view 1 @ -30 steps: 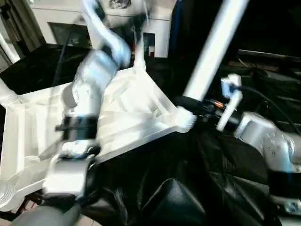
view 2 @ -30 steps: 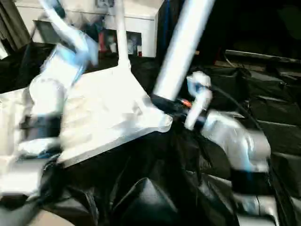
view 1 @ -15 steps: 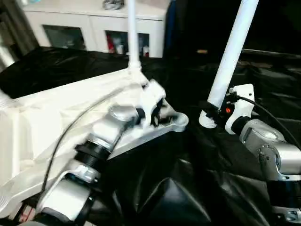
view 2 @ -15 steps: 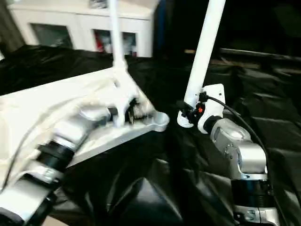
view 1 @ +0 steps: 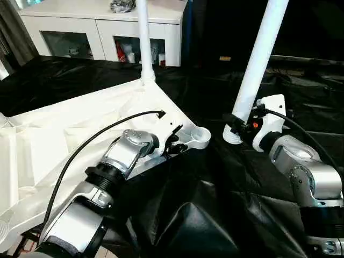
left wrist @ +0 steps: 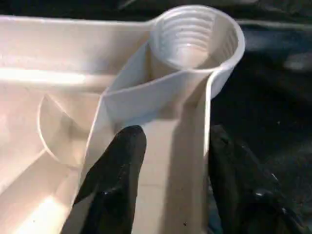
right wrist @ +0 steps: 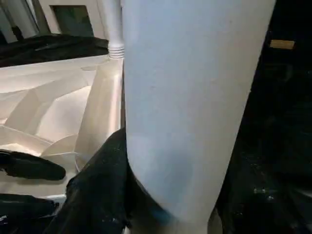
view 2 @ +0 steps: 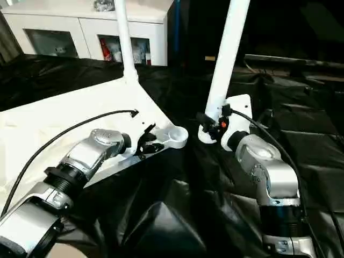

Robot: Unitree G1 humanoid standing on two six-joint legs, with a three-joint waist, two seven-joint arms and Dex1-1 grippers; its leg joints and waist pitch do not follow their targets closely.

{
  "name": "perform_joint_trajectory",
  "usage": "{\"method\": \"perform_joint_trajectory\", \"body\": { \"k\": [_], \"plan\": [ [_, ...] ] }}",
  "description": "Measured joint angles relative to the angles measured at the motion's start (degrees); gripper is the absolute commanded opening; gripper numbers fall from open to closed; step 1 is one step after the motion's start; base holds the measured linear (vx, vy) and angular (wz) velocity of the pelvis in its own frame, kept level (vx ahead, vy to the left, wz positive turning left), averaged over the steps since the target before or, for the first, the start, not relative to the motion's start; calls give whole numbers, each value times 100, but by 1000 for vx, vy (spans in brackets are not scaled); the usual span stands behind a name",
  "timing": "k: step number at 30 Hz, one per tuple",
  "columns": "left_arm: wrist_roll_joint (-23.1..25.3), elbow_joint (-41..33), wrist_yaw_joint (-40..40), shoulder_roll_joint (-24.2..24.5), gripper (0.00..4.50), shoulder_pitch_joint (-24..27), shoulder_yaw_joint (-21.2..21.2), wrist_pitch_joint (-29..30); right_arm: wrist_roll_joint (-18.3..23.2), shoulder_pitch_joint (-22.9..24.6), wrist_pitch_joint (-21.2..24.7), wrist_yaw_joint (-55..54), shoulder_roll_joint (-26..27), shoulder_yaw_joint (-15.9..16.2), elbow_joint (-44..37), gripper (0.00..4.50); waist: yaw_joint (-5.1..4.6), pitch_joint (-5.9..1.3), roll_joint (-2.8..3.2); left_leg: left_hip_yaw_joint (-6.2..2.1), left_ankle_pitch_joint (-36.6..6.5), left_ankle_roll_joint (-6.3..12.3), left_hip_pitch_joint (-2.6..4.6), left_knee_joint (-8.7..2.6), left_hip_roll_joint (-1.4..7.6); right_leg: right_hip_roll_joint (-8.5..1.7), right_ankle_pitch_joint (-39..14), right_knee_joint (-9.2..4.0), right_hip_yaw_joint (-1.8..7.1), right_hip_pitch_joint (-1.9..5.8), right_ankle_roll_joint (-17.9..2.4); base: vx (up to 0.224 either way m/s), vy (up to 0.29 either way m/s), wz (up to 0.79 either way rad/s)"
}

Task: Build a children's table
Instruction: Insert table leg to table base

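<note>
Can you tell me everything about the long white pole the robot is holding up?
The white leg is a long, smooth, plastic-looking tube, a little wider at its bottom. It stands almost upright, tipped slightly, with its top going out of the picture. The right gripper has its black jaws clamped around it just above the ringed bottom end. That end sits just above the black sheet, right beside the table top's empty round corner socket, not yet in it. The left gripper grips the table top by that corner.
</note>
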Motion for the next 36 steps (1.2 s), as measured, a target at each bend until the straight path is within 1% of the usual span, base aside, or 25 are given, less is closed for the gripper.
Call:
{"method": "perform_joint_trajectory", "body": {
  "k": [1,5,8,9,10,14,16,20,22,26,28,32,33,35,36],
  "plan": [
    [-3,0,-26,-1,189,0,0,17,0,0,0,2,0,7,0,190,1,0,0,0,0,0,0,0,0,0,1,0,0,0,-1,0,0,0],
    [-8,-42,-88,25,147,2,18,157,-4,-2,-2,7,0,8,0,190,-8,0,0,0,0,0,2,0,0,0,2,1,0,0,-3,0,0,0],
    [-4,-115,-155,117,138,20,44,259,-13,-14,-11,18,-1,8,5,190,-35,0,-1,0,0,0,6,0,1,0,2,2,-1,0,-4,0,0,0],
    [-3,-140,-175,158,113,24,63,270,-33,-14,-38,19,-1,8,6,190,-38,0,0,0,0,0,7,0,1,0,2,2,-1,0,-4,0,0,0],
    [-3,-168,-189,183,105,34,73,275,-38,-14,-52,22,0,8,8,190,-38,0,-1,0,0,0,7,0,1,0,2,2,-1,0,-4,0,0,0],
    [-7,-301,-309,251,92,136,100,295,-32,-35,-59,106,10,8,12,190,-34,1,-2,0,0,0,6,0,1,0,2,-1,-1,1,-4,0,0,0],
    [-9,-368,-349,291,68,202,103,318,-18,-69,-64,150,15,12,12,190,-34,1,-2,0,0,0,6,0,1,0,2,-1,-1,1,-4,0,0,0],
    [-6,-509,-566,359,47,302,96,311,50,-124,-69,363,7,47,13,190,-17,1,-2,0,0,0,6,0,1,0,2,0,-1,1,-4,0,0,0],
    [25,-609,-712,440,20,395,22,186,65,-124,-69,540,-25,171,13,190,-14,1,-3,0,0,0,6,0,1,0,2,-1,0,2,-3,0,0,0],
    [115,-813,-918,527,6,520,-129,-29,79,-130,-69,796,-67,255,33,190,16,1,-3,0,0,0,5,0,1,0,2,0,1,2,-4,0,0,0],
    [133,-827,-970,543,0,548,-142,-127,84,-209,-69,934,-91,306,57,190,25,0,-2,0,0,0,5,-1,1,0,2,1,1,4,-4,0,0,0],
    [161,-966,-1376,695,0,733,-190,-580,145,-289,-66,1321,-259,404,59,190,28,-3,3,0,0,0,9,-10,1,0,2,1,1,4,-3,0,0,0],
    [157,-1019,-1588,796,0,811,-207,-797,159,-284,-63,1456,-315,454,59,190,33,-4,10,0,0,0,10,-18,0,-1,2,0,1,4,-3,0,0,0],
    [154,-1150,-1911,933,0,945,-252,-1026,164,-254,-63,1647,-414,522,68,190,56,-9,19,1,0,-1,11,-24,0,-1,2,0,1,4,-3,0,0,0],
    [153,-1172,-2091,999,0,981,-310,-1169,161,-249,-74,1753,-471,568,135,190,83,-11,22,1,0,-1,12,-29,0,-1,1,0,1,6,-3,0,0,0]
  ]
}}
